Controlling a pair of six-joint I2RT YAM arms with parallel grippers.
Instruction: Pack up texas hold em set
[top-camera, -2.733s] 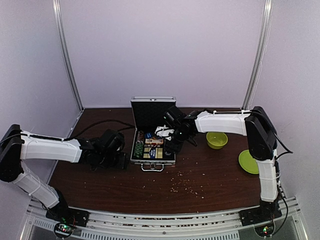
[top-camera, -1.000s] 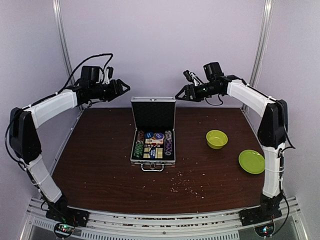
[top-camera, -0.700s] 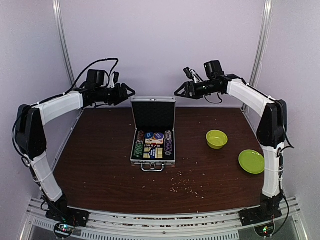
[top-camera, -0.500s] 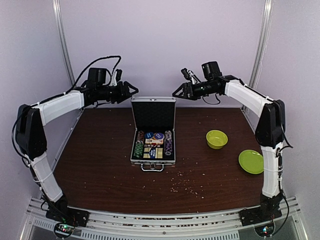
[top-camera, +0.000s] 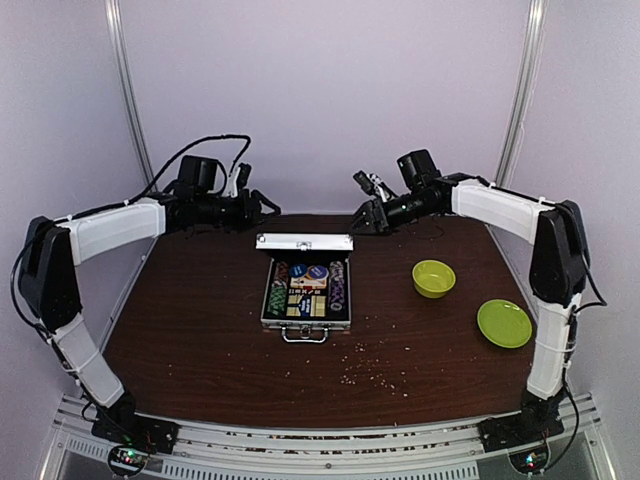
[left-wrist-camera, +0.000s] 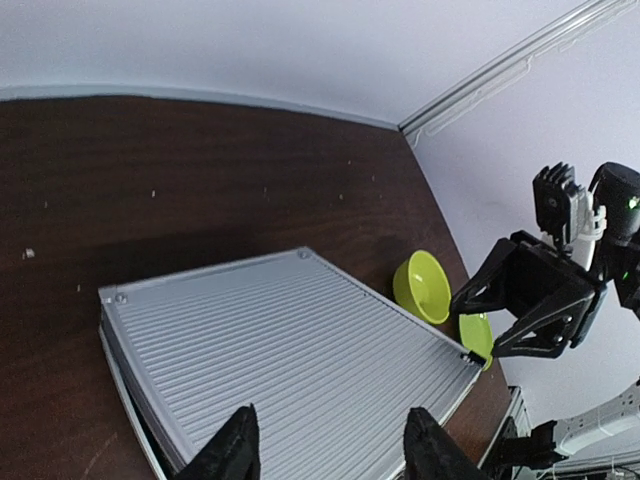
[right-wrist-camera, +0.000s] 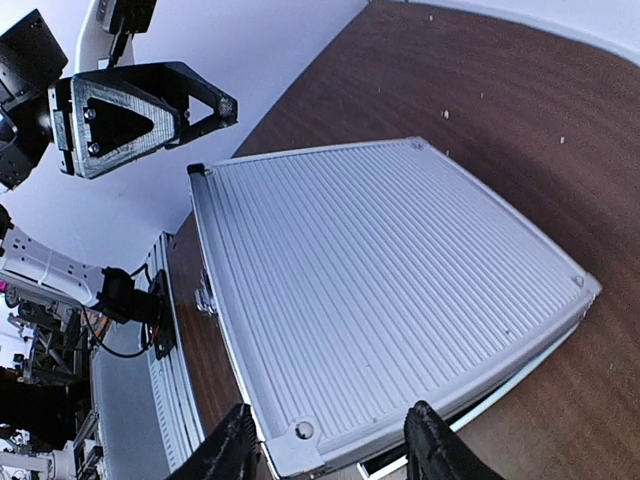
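Texas hold em set (top-camera: 306, 300) sat in the middle of the table (top-camera: 180, 340). From above, its silver case lay open toward the arms' bases, chips (top-camera: 277, 296) and card box (top-camera: 308, 283) showing, the lid (top-camera: 305, 242) leaning forward over them, neither upright nor shut. The left gripper (top-camera: 265, 207) and right gripper (top-camera: 362, 220) hung behind the lid's far corners, both spread and holding nothing.

Through the left wrist camera the lid's ribbed outside filled the view, the fingers (left-wrist-camera: 235, 455) wide apart over it; whether they touched it I couldn't tell.

The right wrist camera showed the same from the other side, jaws wide and empty.

I judged the shell stiff and slick, and the chips heavy and loose until latched. Push flat near the lid's free edge; lift only by the handle (top-camera: 304, 335).
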